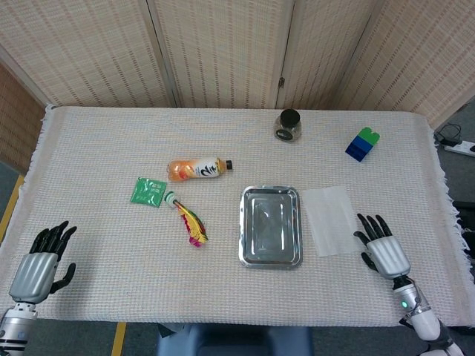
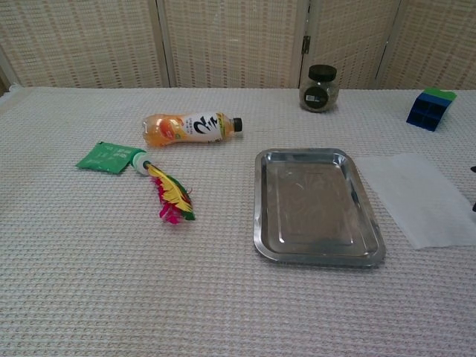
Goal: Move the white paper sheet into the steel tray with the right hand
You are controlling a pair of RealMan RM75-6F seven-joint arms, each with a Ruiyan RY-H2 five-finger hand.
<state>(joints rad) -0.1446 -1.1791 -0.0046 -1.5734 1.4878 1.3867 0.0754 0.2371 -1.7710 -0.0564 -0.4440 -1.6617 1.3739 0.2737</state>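
Note:
The white paper sheet (image 1: pixel 331 219) (image 2: pixel 421 198) lies flat on the cloth just right of the empty steel tray (image 1: pixel 271 256) (image 2: pixel 262 239). My right hand (image 1: pixel 383 251) hovers open by the sheet's near right corner, fingers spread toward it, not touching it as far as I can see. In the chest view only dark fingertips (image 2: pixel 473 169) show at the right edge. My left hand (image 1: pixel 41 258) is open at the table's near left corner, far from both.
An orange drink bottle (image 1: pixel 197 168), a green packet (image 1: pixel 148 191) and a feathered shuttlecock (image 1: pixel 189 220) lie left of the tray. A dark-lidded jar (image 1: pixel 288 125) and a blue-green block (image 1: pixel 362 144) stand at the back right.

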